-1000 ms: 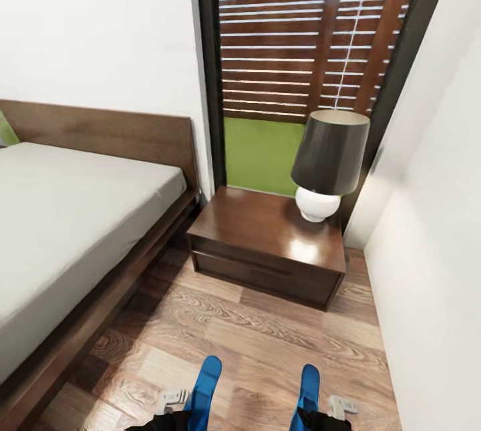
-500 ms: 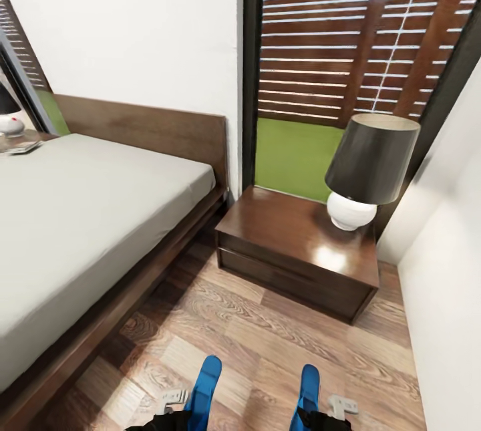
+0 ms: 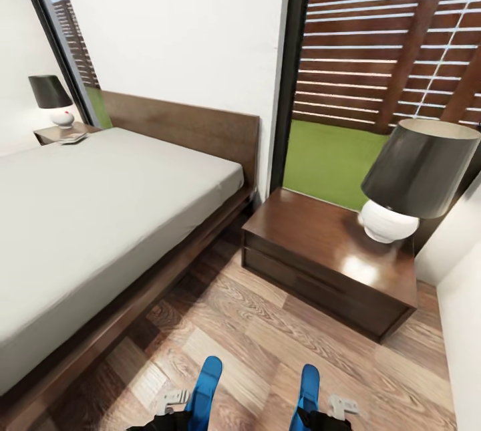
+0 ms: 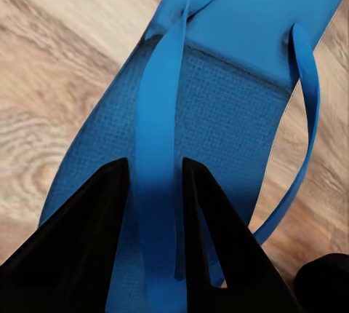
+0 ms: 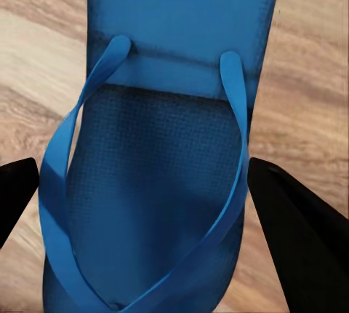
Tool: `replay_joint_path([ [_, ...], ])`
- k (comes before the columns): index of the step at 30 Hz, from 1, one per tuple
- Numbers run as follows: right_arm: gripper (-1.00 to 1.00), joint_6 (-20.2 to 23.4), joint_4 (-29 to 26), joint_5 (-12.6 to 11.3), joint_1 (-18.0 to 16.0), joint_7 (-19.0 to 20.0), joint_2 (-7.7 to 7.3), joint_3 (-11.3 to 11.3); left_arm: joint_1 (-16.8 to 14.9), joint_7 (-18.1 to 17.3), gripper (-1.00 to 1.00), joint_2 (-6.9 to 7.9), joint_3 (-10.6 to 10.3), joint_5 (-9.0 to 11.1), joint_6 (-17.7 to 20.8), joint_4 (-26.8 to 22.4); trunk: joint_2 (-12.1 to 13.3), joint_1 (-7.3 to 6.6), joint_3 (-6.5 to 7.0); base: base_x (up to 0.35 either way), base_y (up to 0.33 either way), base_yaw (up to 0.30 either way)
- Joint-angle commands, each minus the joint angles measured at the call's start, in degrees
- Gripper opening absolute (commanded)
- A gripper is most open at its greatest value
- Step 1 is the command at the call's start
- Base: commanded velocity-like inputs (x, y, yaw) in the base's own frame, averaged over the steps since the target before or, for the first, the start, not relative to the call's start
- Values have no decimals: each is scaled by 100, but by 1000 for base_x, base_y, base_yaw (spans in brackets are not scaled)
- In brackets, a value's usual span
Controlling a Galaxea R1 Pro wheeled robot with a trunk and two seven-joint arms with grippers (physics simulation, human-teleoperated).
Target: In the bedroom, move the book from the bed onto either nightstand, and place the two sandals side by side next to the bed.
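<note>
Two bright blue sandals show at the head view's lower edge, above the wood floor. My left gripper (image 4: 155, 175) is shut on a strap of the left sandal (image 3: 204, 387), with a black finger (image 4: 87, 240) on each side of the strap. The right gripper (image 5: 142, 166) holds the right sandal (image 3: 308, 387) across its sole (image 5: 167, 182). The bed (image 3: 100, 217), its grey mattress bare, lies to the left. A nightstand (image 3: 327, 257) stands ahead on the right beside it. On the far nightstand (image 3: 57, 132) lies a thin pale flat thing (image 3: 72, 139), likely the book.
A black-shaded lamp (image 3: 411, 180) stands on the near nightstand's right half, and a smaller-looking lamp (image 3: 52, 98) on the far one. A white wall (image 3: 461, 324) closes in on the right. A tall window (image 3: 387, 50) with a slatted fence is behind the nightstand.
The head camera has turned left: bed, nightstand and lamp slid right in the picture and the far nightstand came into view. Both sandals stay in the grippers as before.
</note>
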Motion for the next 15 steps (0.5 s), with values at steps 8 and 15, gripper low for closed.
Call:
replay_joint_path([
  [8,-100,-5,6,-17,-2,38,3,-43,-5,-24,-100,-2,-5,20,-17,10,-2,-1,-4,0,0,287],
  [15,-100,-5,8,-17,-2,34,6,-40,-5,-24,-100,-2,-5,20,-17,10,-2,-1,-4,0,0,287],
])
